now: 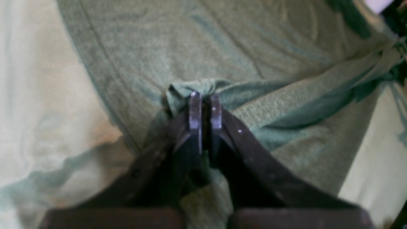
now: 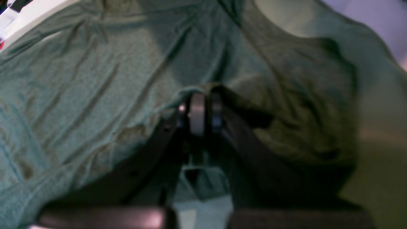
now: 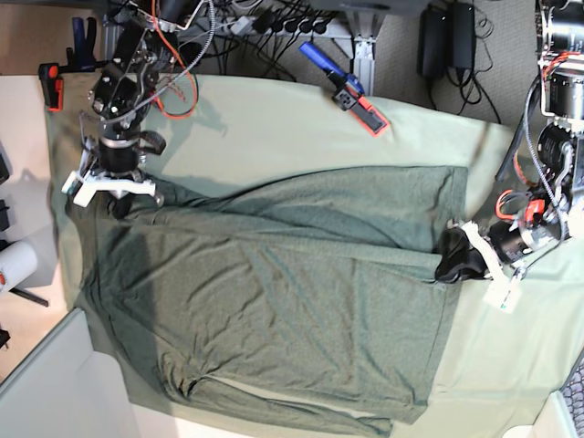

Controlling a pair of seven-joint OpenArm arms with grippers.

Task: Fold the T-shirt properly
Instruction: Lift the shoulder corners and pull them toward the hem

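Note:
The dark olive T-shirt lies spread and wrinkled over most of the table. My left gripper is at the shirt's right edge in the base view. In the left wrist view it is shut on a bunched fold of the T-shirt. My right gripper is at the shirt's far left corner. In the right wrist view it is shut on a pinch of the T-shirt. A creased ridge of fabric runs between the two grips.
The pale green table cloth covers the table under the shirt. A blue and red clamp lies at the back edge, with an orange clamp at the far left. A white roll sits off the left side. A white panel stands at the lower left.

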